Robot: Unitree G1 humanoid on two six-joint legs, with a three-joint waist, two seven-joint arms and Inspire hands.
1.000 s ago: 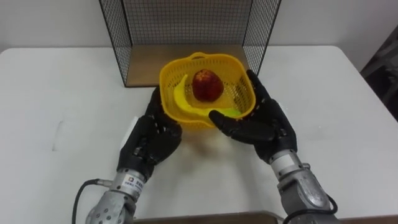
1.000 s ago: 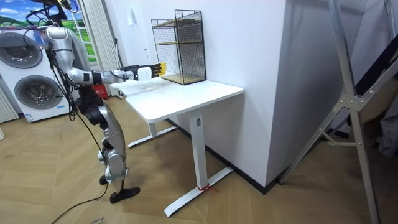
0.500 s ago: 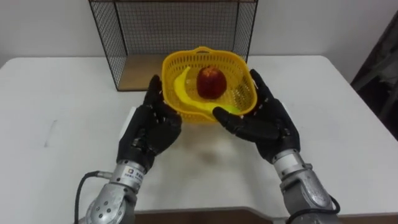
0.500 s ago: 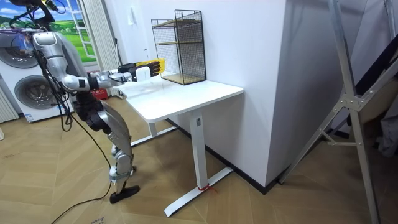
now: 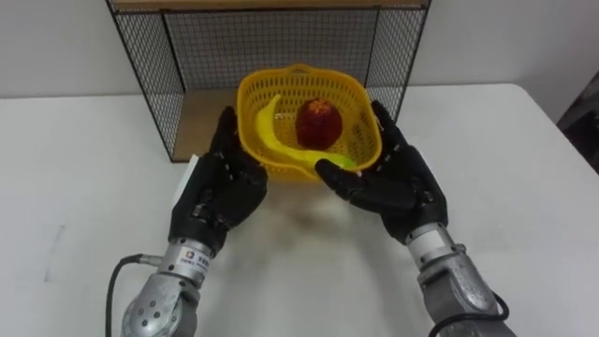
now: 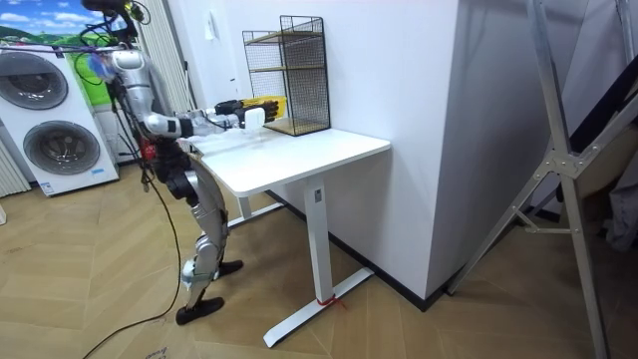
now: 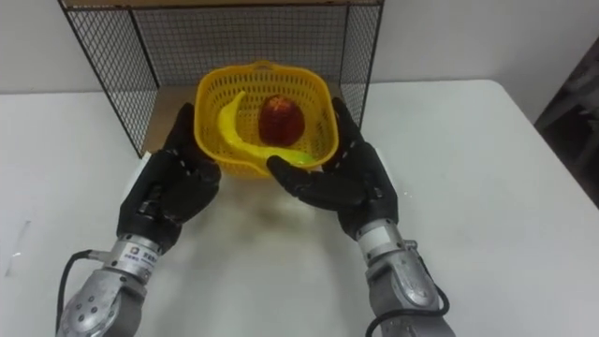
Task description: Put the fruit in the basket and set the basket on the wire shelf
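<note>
- The white table [image 5: 524,168] lies bare on both sides of the arms, with open top out to its left and right edges.
- The left hand [image 5: 217,183] lies flat against the left wall of the yellow basket [image 5: 360,131], fingers straight. The right hand [image 5: 393,180] presses the right wall the same way, its thumb lying across the near wall.
- Carried between the 2 palms, the basket hangs just above the tabletop, with a shadow under it. Inside are 1 red apple [image 5: 318,122] and 1 banana [image 5: 265,131] along the left side.
- Its far rim meets the open front of the wire shelf [image 5: 271,37], between the mesh side walls, with more spare room on the left.
- The room view adds the robot at the table's end on that view's left, arms stretched forward, the shelf rising in 3 levels against the wall, and washing machines [image 6: 55,150] behind.
</note>
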